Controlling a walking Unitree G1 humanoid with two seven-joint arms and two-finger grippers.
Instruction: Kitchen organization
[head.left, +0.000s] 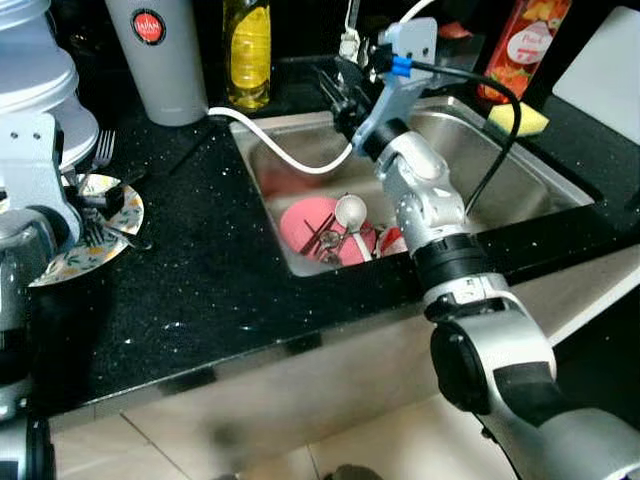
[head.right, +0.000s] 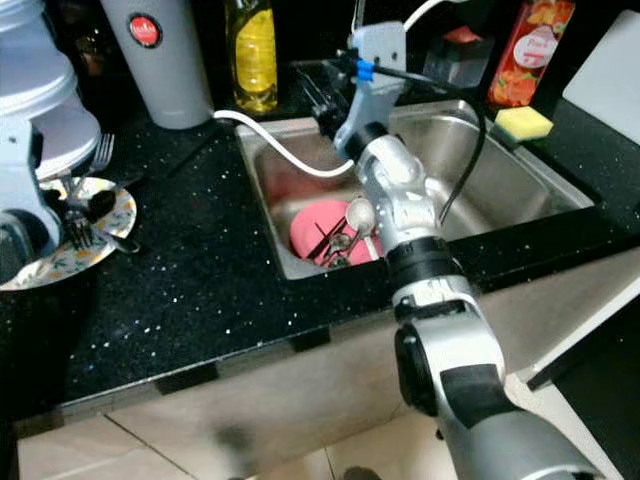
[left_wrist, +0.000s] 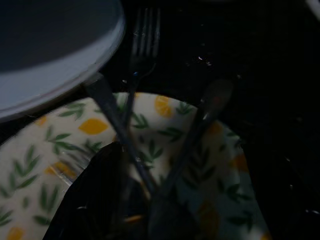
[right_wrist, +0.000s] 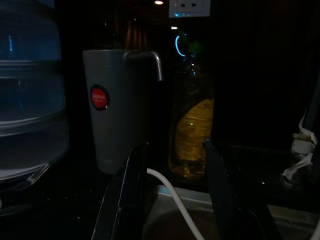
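Left eye view: right hand (head.left: 335, 95), upper centre of the frame, raised over the back of the steel sink (head.left: 520, 170); a pink plate (head.left: 312, 225) with a ladle (head.left: 352, 212) and cutlery lies in the basin at centre. A white hose (head.left: 280, 150) curves across the rim.
Right eye view: lemon-patterned plate (head.right: 60, 255) at left edge on the black tabletop (head.right: 190, 290), forks (head.right: 85, 225) lying on it; yellow sponge (head.right: 523, 122) at upper right.
Left wrist view: left hand (left_wrist: 125, 200), fingers wide apart, low over the patterned plate and crossed cutlery.
Right wrist view: right hand's fingers (right_wrist: 127, 195) spread apart, empty; grey tumbler (right_wrist: 117, 107) and yellow bottle (right_wrist: 192, 127) beyond.
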